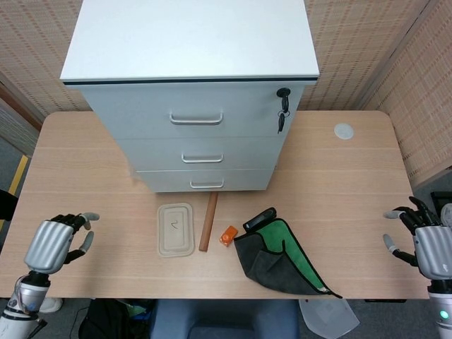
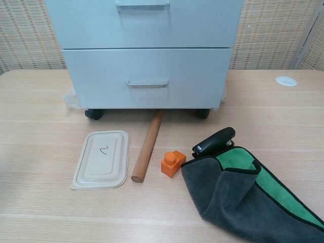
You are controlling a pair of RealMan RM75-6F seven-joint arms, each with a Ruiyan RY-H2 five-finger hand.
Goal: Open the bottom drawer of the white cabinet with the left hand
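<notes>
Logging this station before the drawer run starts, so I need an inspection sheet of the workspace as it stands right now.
Surface: wooden table, with a round grommet at far right.
Job's things: white cabinet on casters; bottom drawer closed, its handle untouched.
Clutter: beige lid, wooden rod reaching under the cabinet, orange block, black stapler at the edge of a grey and green cloth.
Hands: left hand holds nothing, near the table's front-left edge; right hand holds nothing, fingers apart, off the right edge.
Cables: nothing seen.
Surroundings: woven wall panels; keys hang in the top drawer's lock.
</notes>
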